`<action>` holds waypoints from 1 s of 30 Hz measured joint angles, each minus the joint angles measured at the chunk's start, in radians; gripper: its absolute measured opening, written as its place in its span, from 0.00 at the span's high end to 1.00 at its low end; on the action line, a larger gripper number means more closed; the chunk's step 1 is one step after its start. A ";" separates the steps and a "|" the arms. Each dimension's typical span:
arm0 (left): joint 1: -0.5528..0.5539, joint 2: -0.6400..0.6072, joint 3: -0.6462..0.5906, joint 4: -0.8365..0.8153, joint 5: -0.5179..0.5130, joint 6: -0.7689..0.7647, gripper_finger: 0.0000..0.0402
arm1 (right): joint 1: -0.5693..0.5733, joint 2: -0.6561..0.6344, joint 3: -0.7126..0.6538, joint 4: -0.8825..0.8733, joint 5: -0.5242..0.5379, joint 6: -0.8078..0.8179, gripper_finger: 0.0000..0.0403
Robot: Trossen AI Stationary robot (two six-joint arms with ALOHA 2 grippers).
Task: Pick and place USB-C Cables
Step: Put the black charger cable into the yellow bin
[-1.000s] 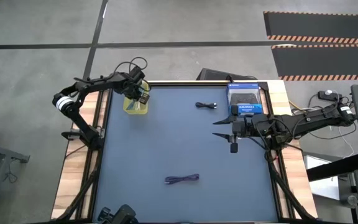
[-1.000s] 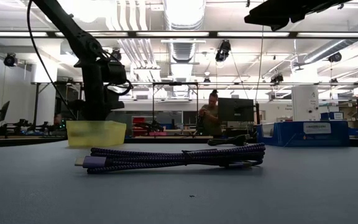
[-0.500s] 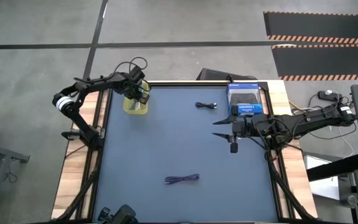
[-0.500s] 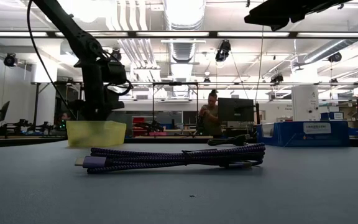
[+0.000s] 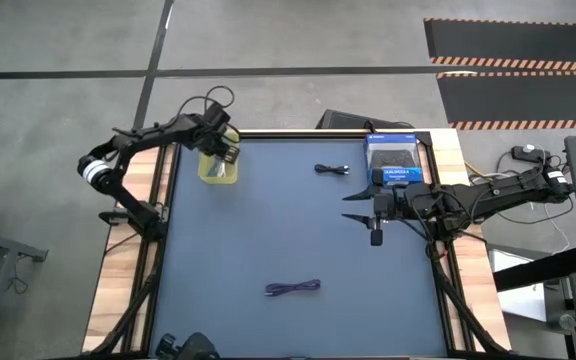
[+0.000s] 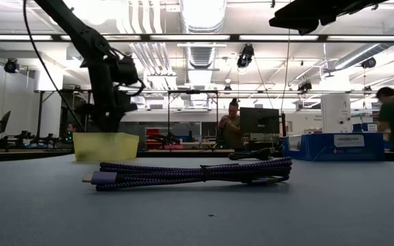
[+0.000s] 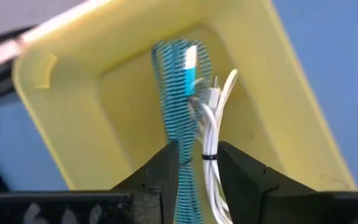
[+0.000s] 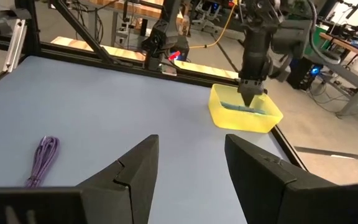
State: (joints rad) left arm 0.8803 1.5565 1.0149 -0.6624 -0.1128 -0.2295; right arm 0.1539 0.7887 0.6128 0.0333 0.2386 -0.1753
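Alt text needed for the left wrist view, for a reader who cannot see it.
A green braided USB-C cable and a white USB-C cable lie in the yellow plastic bin. The left gripper hangs above them, jaws parted and holding nothing, with blue table beside the bin.

The purple cable (image 6: 190,173) has a braided, woven-looking sheath (the green cable (image 7: 180,93) too), the yellow bin (image 7: 104,93) looks smooth plastic, the table (image 5: 298,240) matt.

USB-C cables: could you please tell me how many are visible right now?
4: purple cable near the table's front, black cable at the back, green cable and white cable inside the yellow bin.
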 joint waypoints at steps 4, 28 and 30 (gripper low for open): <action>-0.010 -0.065 -0.001 -0.001 0.000 0.000 0.77 | 0.000 0.000 0.000 -0.011 0.000 0.023 0.56; -0.688 -0.304 -0.011 0.223 -0.182 -0.131 0.77 | 0.000 0.000 -0.107 -0.036 -0.001 0.283 0.56; -0.767 -0.297 -0.012 0.263 -0.219 -0.131 0.77 | 0.000 0.000 -0.133 -0.037 -0.001 0.318 0.56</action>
State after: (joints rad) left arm 0.1134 1.2594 1.0029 -0.3995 -0.3318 -0.3601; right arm 0.1543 0.7883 0.4802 -0.0038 0.2376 0.1423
